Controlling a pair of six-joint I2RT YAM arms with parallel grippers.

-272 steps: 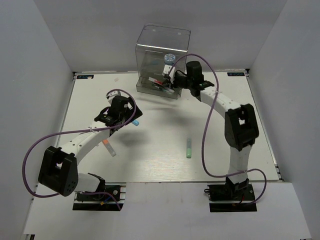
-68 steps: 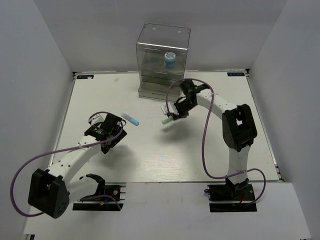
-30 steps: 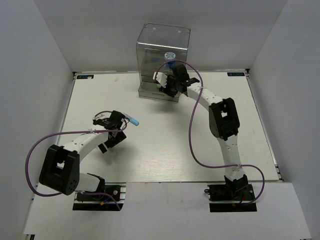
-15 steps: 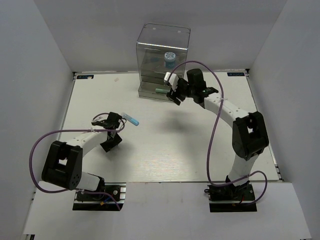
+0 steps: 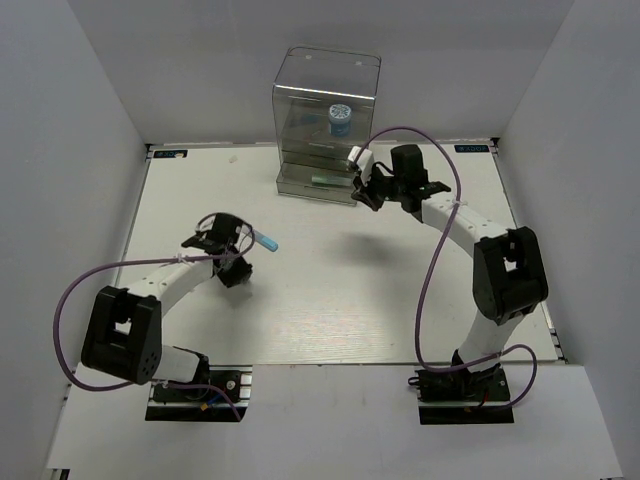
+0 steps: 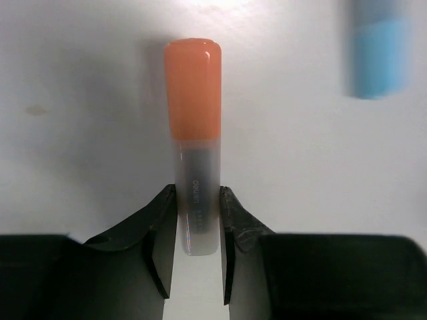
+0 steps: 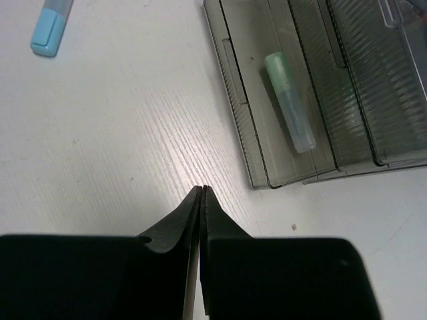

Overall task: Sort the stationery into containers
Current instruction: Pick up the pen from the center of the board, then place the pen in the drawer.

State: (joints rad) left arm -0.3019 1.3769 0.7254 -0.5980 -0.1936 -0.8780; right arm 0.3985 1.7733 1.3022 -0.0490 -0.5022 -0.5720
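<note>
Right wrist view: green marker [image 7: 290, 110] now dropped into open bottom drawer [image 7: 248, 47], far centre; right jaws drawn back, pressed together, nothing held. Orange-capped marker [image 6: 194, 120] now clamped by left jaws, near left; blue-capped marker [image 6: 378, 57] left beside it on surface. Two markers judged unsorted.

The white table [image 5: 340, 290] carries a clear box of drawers [image 5: 327, 90] at its far edge, its lowest drawer [image 7: 253, 67] pulled out over the surface. A blue-capped marker [image 5: 266, 240] lies left of centre. An orange-capped marker [image 6: 194, 120] is held in the left jaws near it.
</note>
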